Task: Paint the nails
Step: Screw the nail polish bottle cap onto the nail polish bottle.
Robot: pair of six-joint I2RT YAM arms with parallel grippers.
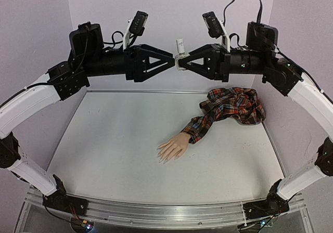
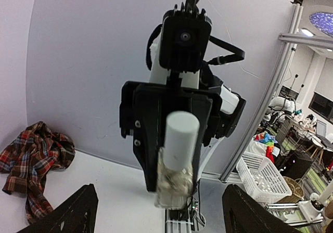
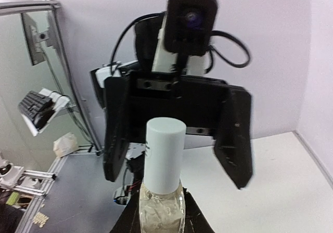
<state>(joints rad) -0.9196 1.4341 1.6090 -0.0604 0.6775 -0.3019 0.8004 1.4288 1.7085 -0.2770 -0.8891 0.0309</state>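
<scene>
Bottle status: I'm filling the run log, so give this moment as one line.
right gripper: shut on bottle, mid-air | left gripper: open, facing bottle | cap: on | mannequin hand: on table, untouched

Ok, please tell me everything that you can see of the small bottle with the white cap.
The small bottle has a clear, glass-like body with something pale and crinkled inside, and a tall white cylindrical cap, on. It is upright, high above the table, between the two arms. The right gripper is shut on its body, jaws pressing both sides. The left gripper faces it with jaws open and seems not to touch it.
</scene>
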